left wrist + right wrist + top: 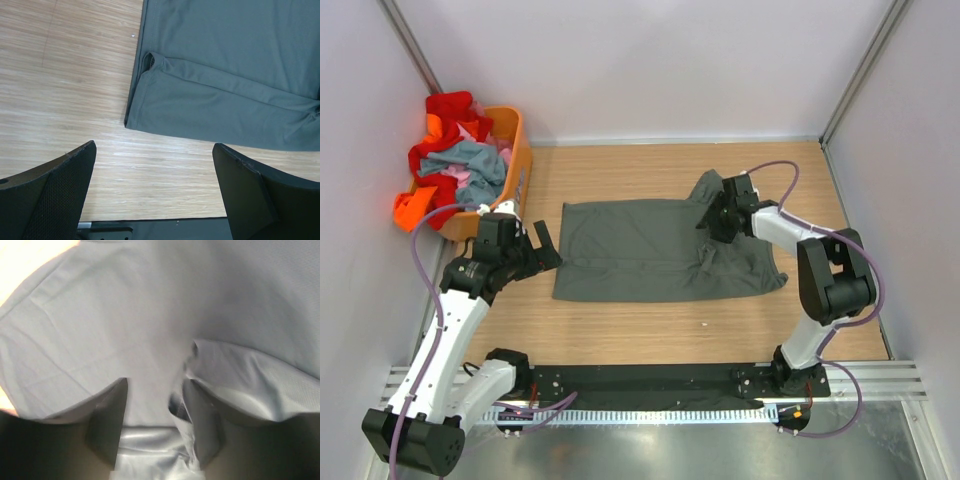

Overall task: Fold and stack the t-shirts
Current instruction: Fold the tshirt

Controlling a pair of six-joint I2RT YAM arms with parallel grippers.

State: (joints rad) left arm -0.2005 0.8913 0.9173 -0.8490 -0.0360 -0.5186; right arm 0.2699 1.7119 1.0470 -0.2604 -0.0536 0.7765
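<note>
A dark grey t-shirt [640,262] lies mostly flat in the middle of the wooden table, with its right side rumpled. My right gripper [713,215] is down on its upper right part, where the cloth bunches up. In the right wrist view the shirt [150,305] fills the frame, and the jaws of that gripper [152,410] stand narrowly apart with a fold of cloth loose between them. My left gripper [545,248] is open and empty, just left of the shirt's lower left corner. In its wrist view the left gripper [155,180] hangs over bare wood, short of the shirt's hem [225,75].
An orange plastic basket [517,150] stands at the back left, heaped with red, orange, pink and blue-grey shirts [460,150]. White walls close in the table on three sides. A black rail [650,385] runs along the near edge.
</note>
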